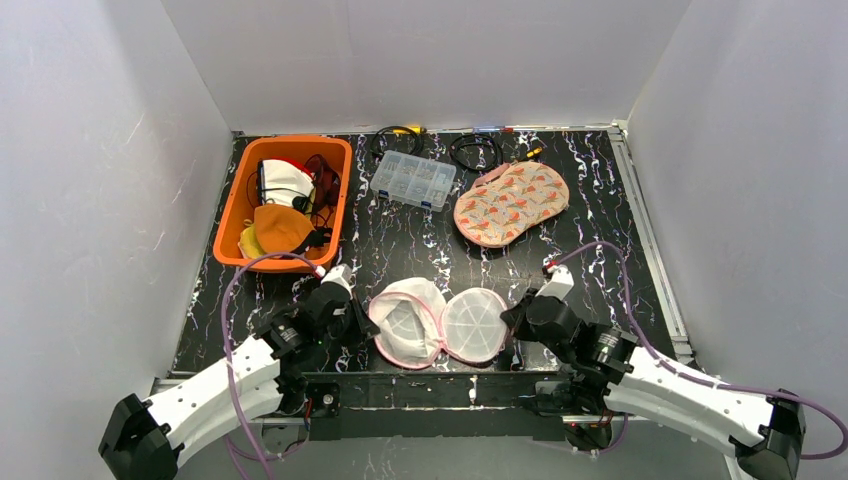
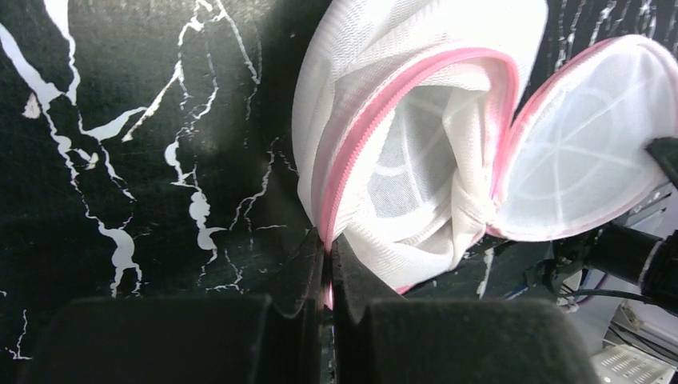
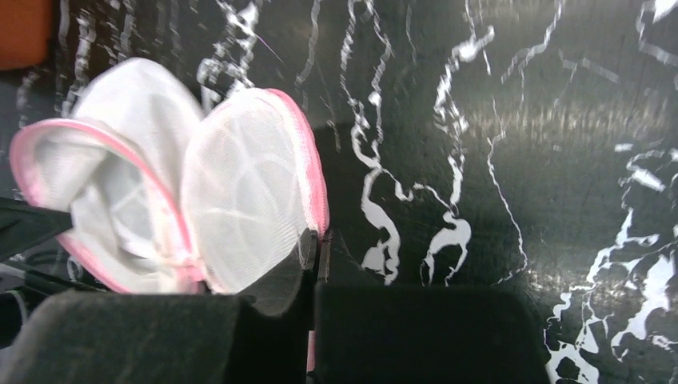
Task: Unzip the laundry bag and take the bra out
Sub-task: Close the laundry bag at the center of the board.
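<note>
Your left arm (image 1: pixel 225 385) and right arm (image 1: pixel 690 390) reach low and inward over the worktop (image 1: pixel 420 250). Your left tool (image 2: pixel 329 268) pinches the pink rim of the laundry bag (image 2: pixel 416 160); your right tool (image 3: pixel 314 252) pinches the other half's rim.

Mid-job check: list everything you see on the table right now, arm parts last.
laundry bag: 1, white mesh with pink trim, lying open, near edge centre
bin: 1, orange, far left
cloth items: a few, white, orange, yellow, in the bin
organiser box: 1, clear, far centre
patterned pouch: 1, beige with red print, right of the box
cables: 2 coils, black, far edge
table: 1, black marbled
left fingers: black, shut on bag's left rim
right fingers: black, shut on bag's right rim
</note>
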`<state>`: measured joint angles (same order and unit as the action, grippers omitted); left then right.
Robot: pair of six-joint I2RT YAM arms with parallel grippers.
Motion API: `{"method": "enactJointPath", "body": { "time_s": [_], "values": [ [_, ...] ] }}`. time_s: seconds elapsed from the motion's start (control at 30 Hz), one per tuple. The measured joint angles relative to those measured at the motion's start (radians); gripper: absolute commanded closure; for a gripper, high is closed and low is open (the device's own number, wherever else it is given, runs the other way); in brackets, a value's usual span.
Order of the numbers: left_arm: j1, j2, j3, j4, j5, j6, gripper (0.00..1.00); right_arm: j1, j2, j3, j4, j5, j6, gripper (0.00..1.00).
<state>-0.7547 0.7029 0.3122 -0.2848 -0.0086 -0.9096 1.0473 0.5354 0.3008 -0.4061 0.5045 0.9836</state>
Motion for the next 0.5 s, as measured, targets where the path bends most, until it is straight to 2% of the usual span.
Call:
{"method": "enactJointPath", "body": {
  "time_s": [0.23, 0.5],
  "values": [
    [0.0, 0.003, 0.159, -0.104, -0.003, 0.025, 1.0, 0.0, 0.04, 0.268, -0.105, 0.038, -0.154, 0.99],
    [0.0, 0.117, 0.568, -0.287, -0.007, 0.12, 1.0, 0.0, 0.313, 0.752, -0.269, 0.101, -0.377, 0.99]
  ]
}}
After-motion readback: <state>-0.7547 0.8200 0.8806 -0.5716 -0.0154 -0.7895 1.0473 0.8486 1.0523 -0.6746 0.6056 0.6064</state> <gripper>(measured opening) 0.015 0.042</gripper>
